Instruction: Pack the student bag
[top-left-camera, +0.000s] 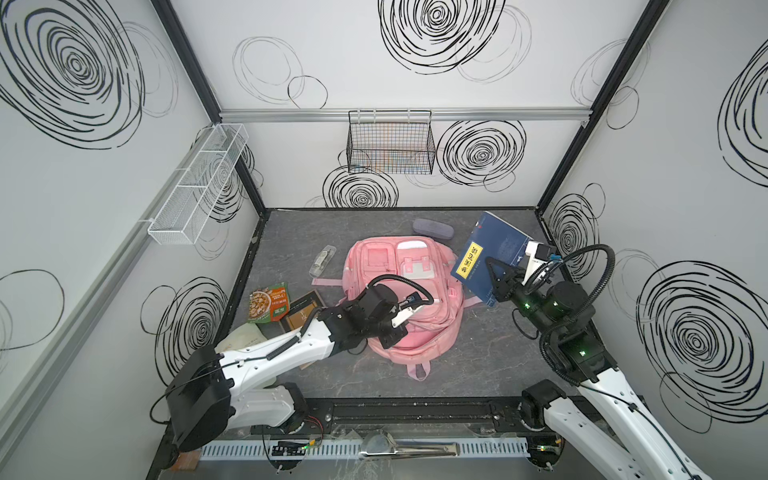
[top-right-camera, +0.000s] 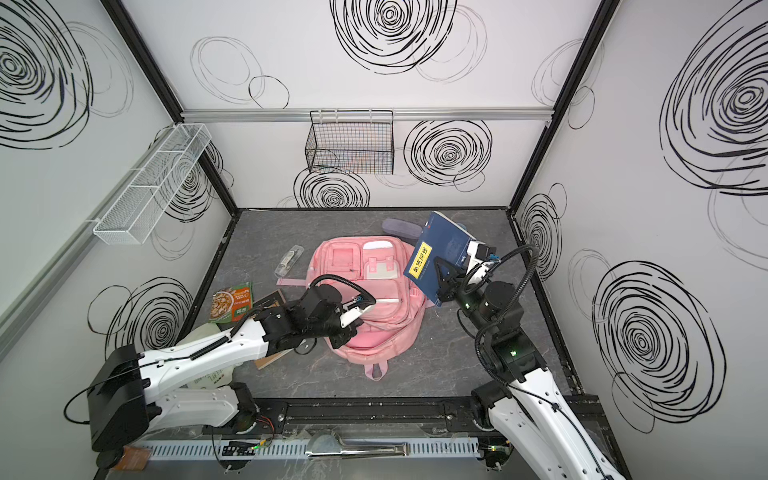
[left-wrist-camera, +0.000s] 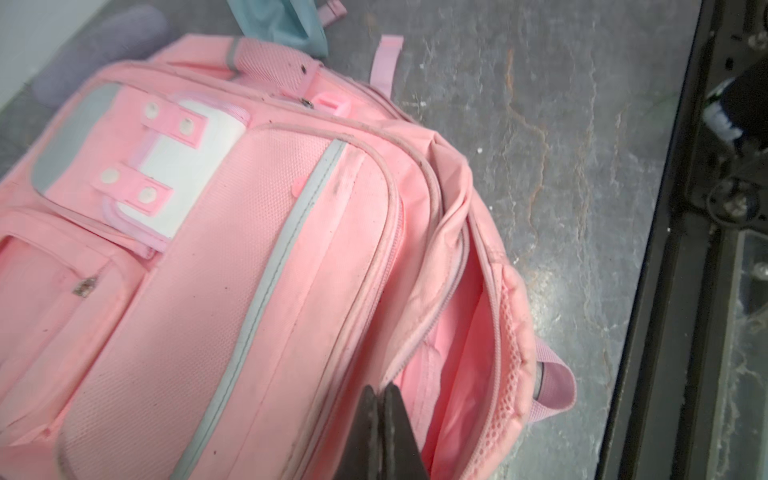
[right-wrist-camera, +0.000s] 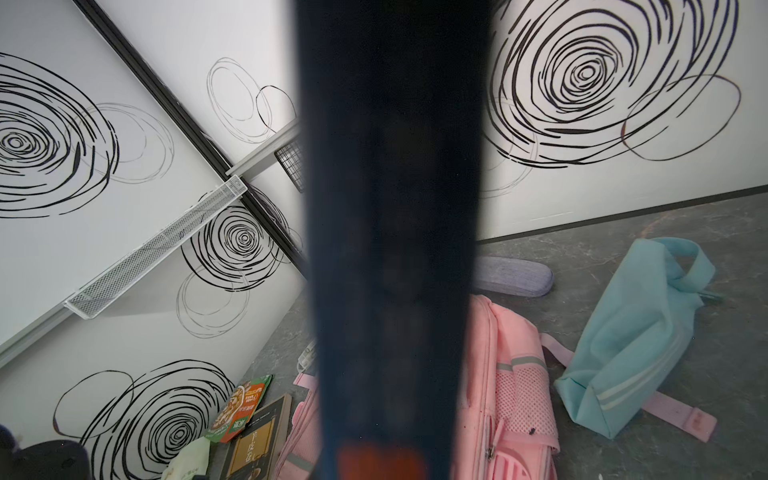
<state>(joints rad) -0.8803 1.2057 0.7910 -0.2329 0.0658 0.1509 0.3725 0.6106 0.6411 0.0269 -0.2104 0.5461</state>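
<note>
Student bag (top-left-camera: 440, 320): top nearward (axis near–far)

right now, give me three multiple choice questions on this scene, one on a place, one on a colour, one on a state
1. Where is the grey oblong fabric case?
A. under the backpack
B. on the grey table beyond the pink fabric backpack, near the back wall
C. inside the backpack

2. What colour is the label on the dark blue hardcover book?
A. red
B. white
C. yellow

3. The backpack's main compartment is:
A. unzipped and gaping
B. zipped shut
C. covered by the book

Answers:
1 B, both top views show the case lying by the wall, clear of the backpack.
2 C, a yellow strip with dark characters runs along the cover.
3 A, the left wrist view looks into the opening and shows the pink lining.
</note>
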